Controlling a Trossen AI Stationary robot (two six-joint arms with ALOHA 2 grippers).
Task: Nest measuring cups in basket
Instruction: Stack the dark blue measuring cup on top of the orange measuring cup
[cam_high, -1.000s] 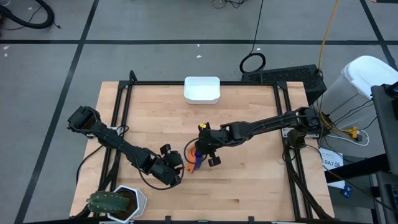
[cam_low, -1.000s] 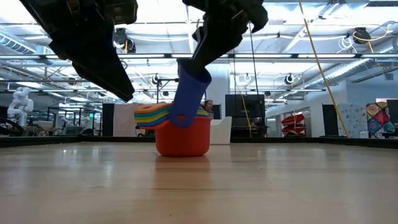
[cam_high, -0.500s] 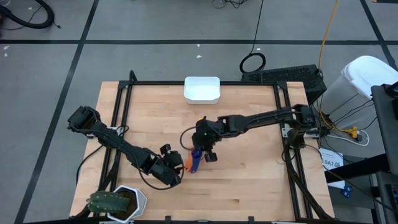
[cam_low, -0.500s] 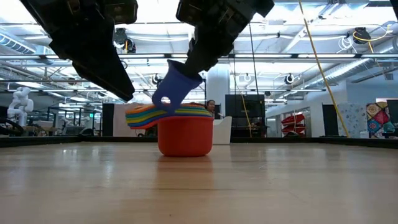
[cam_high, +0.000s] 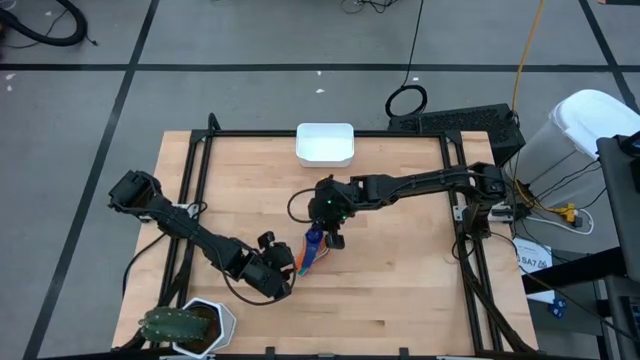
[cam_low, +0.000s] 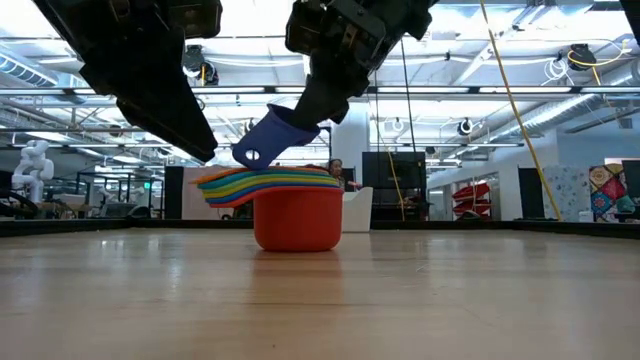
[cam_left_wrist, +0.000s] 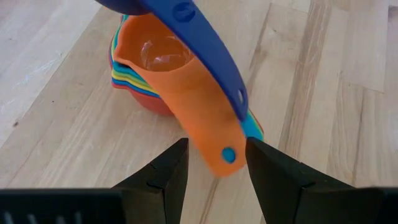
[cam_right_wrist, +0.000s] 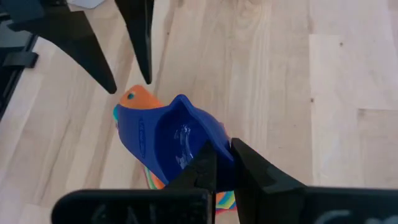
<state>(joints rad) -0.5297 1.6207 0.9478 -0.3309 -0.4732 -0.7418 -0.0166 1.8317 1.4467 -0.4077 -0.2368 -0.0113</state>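
A stack of nested measuring cups (cam_low: 297, 222) stands near the table's middle, red at the bottom and orange (cam_left_wrist: 158, 53) on top, with the handles fanned out toward the near-left. Just above the stack, my right gripper (cam_high: 322, 228) is shut on a blue measuring cup (cam_low: 275, 135). My left gripper (cam_left_wrist: 216, 146) waits at the handles' free ends, one finger on each side of the orange handle's end (cam_left_wrist: 222, 155). The white basket (cam_high: 325, 144) sits at the table's far edge. My left gripper's fingers flank the orange handle's end (cam_right_wrist: 132, 96), coming slanting down from the near-left; whether they touch it I cannot tell. My right gripper pinches the blue cup's wall (cam_right_wrist: 224, 158) on the side away from its handle, one finger inside the bowl and one outside. The fingers slant down from the right. The cup is tilted, its handle (cam_low: 250, 155) pointing down-left, just over the stack.
A white hexagonal pot with a green plant (cam_high: 195, 325) stands at the near-left corner. Bare wood lies between the stack and the basket and over the table's right half.
My right gripper has moved toward the table's far edge and a little left, rolling as it went. The blue cup hung steeply in front of the stack a second ago. It has swung up and now lies flatter above the stacked handles.
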